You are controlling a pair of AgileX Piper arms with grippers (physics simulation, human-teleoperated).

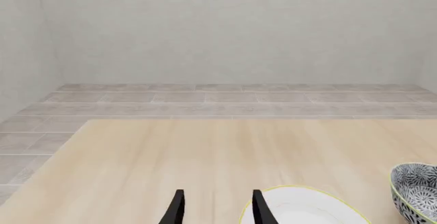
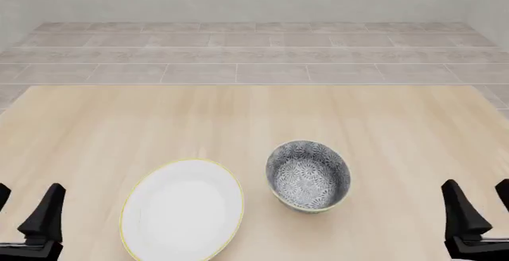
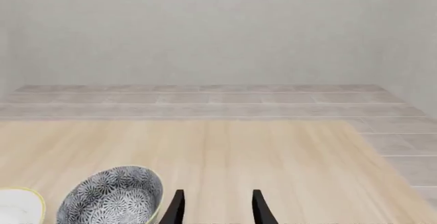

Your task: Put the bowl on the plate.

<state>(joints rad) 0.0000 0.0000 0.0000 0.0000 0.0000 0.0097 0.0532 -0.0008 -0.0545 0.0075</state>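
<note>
I am seeing the bowl (image 2: 309,176) sitting on the table (image 2: 254,118) just right of the middle of the front view. The plate (image 2: 182,210) is lying just beside it, lower left, not touching. My left gripper (image 2: 24,210) and right gripper (image 2: 477,207) are waiting in the 2 bottom corners, both spread wide, holding nothing.

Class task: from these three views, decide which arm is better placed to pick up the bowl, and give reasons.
Probably right. The bowl stands right of the plate, nearer the right end effector, which is open; the left end effector would cross the plate.
</note>
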